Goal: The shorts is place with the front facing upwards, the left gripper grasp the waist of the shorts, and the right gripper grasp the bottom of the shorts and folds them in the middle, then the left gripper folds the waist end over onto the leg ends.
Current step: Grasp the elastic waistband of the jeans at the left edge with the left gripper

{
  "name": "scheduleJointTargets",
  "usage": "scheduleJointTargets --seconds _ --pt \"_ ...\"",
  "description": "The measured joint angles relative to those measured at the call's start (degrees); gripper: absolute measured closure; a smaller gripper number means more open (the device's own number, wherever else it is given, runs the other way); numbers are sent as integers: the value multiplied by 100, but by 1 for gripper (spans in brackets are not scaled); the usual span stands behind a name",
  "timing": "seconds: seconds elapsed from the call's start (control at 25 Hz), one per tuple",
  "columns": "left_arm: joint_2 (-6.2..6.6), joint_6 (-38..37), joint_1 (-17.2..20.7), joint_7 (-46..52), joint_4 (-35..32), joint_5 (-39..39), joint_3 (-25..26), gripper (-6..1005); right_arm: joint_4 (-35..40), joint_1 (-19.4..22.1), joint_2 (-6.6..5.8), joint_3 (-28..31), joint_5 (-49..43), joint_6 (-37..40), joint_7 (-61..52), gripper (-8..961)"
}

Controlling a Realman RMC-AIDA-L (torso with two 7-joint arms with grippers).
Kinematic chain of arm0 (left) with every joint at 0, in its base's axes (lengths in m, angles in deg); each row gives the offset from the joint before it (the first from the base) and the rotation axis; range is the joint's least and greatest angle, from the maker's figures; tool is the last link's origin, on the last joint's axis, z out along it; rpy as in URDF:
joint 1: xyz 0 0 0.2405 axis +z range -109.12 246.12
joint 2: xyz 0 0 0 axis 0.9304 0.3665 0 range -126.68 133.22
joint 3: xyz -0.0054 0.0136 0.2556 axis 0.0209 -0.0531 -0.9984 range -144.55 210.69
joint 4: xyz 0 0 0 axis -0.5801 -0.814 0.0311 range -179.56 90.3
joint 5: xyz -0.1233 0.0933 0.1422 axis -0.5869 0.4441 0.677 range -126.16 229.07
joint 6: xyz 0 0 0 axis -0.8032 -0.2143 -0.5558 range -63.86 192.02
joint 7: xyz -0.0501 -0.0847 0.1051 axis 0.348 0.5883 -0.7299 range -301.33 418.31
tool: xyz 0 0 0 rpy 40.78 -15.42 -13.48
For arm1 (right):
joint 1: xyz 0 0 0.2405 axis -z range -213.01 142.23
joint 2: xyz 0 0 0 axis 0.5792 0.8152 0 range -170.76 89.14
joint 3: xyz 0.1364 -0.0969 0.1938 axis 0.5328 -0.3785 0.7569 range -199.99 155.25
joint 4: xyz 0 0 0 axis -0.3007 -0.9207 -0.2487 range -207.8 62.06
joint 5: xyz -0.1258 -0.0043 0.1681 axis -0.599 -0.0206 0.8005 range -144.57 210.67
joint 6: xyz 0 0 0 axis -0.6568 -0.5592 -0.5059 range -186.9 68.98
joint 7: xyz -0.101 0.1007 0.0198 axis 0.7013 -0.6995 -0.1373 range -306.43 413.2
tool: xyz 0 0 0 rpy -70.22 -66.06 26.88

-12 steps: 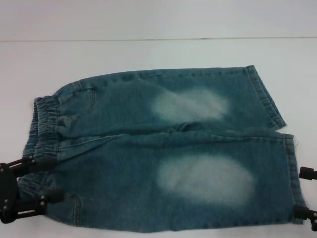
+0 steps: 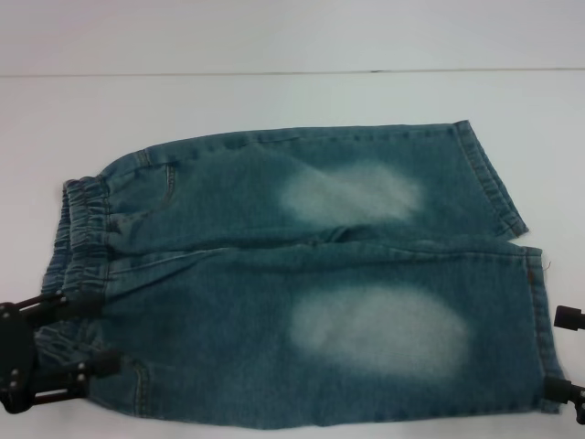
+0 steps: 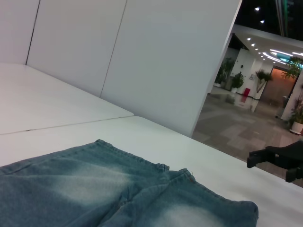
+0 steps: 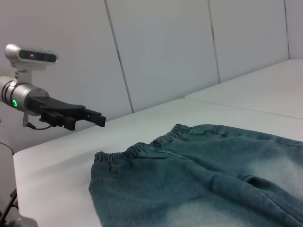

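The shorts [image 2: 311, 274] lie flat on the white table [image 2: 274, 101], front up, with two pale faded patches. The ruched waist [image 2: 78, 238] is at the left, and the bottom of the shorts, the two flat leg ends [image 2: 539, 302], is at the right. My left gripper [image 2: 102, 331] is open over the near corner of the waist. In the right wrist view the left gripper [image 4: 71, 116] hangs above the table, apart from the waist [image 4: 142, 151]. My right gripper [image 2: 558, 352] is open at the near leg's hem, and its fingers hang above the table, clear of the hem.
A table seam [image 2: 274, 72] runs across behind the shorts. White wall panels [image 4: 165, 47] stand past the table's far side. In the left wrist view the right gripper [image 3: 279, 161] shows beyond the hems [image 3: 189, 177], with an open hallway [image 3: 255, 109] behind it.
Hardly anything differs. The left gripper has shifted very slightly towards the near edge. The shorts lie as before.
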Motion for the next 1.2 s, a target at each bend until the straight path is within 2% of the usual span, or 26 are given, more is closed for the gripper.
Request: scheduleJointTargets --seconds 0.4,0.84,1.04,1.2 --pt "-5 280 17 191 -159 0 -8 157 0 -33 -15 21 25 -1 -30 11" --pt "-10 445 141 1384 -1516 566 24 157 0 -25 -53 132 46 -1 -87 12" --pt "-125 654 204 1678 -2049 848 23 157 0 -56 -53 146 78 -1 -135 13" --pt "-178 854 207 1696 -2075 889 -34 157 0 -89 -53 146 119 -1 -217 15"
